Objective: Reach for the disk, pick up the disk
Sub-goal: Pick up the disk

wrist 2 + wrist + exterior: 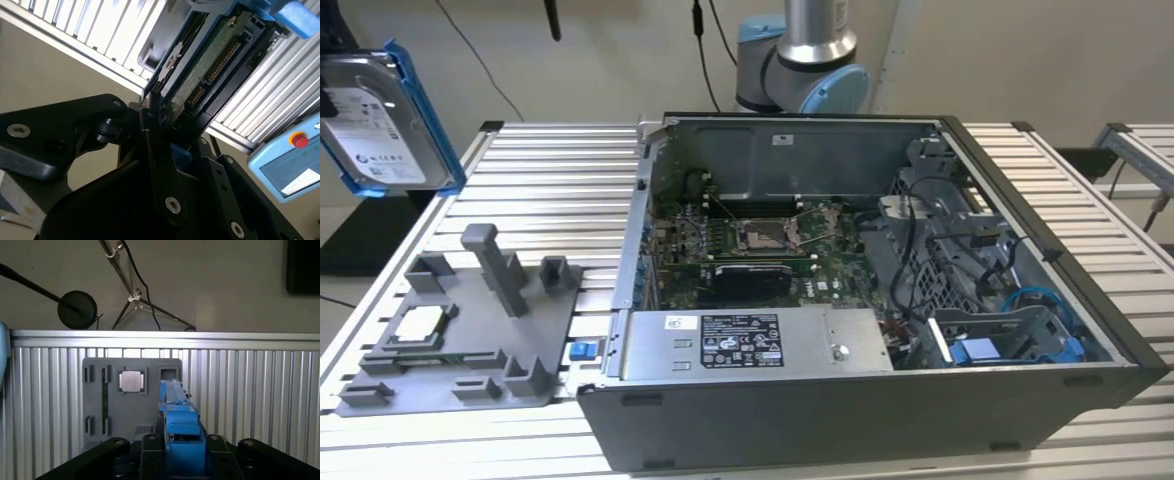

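- The gripper [159,117] is clamped narrow on the disk [210,55], with black fingers [150,127] pressing its upper edge.
- In the exterior view, the disk [380,115] hangs upright in the air, clear of the ribbed table [547,180].
- In the first wrist view, its blue bracket [180,425] shows edge-on over the grey fixture tray [130,410].
- A processor chip [131,380] sits in that tray.
- The open computer case [854,420] stands beside the tray.

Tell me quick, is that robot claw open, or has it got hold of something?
The gripper: closed, holding the disk clamped between its fingers.
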Controlling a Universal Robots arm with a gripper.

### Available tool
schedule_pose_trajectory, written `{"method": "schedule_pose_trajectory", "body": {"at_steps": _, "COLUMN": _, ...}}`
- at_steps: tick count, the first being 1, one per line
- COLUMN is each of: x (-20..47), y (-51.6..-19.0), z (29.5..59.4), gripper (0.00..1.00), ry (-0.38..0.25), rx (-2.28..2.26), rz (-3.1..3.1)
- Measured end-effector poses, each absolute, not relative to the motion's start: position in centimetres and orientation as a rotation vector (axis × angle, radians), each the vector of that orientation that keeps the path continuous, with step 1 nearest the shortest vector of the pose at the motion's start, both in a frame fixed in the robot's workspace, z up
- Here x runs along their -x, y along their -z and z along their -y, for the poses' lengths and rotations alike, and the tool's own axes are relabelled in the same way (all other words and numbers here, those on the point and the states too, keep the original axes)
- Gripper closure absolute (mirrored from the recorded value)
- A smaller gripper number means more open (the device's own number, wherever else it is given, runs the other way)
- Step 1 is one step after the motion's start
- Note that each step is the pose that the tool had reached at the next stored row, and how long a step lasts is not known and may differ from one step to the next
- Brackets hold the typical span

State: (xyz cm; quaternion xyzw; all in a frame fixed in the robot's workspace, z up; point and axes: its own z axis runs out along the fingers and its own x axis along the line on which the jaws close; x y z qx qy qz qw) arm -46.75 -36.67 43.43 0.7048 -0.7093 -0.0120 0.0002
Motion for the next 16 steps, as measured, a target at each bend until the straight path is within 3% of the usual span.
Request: {"method": "schedule_pose_trajectory", "body": {"at_steps": 16, "x": 46.7, "y": -45.5, "z": 36.7, "gripper": 1.00, "ry": 0.038, "rx": -2.214, "rz": 2.228}}
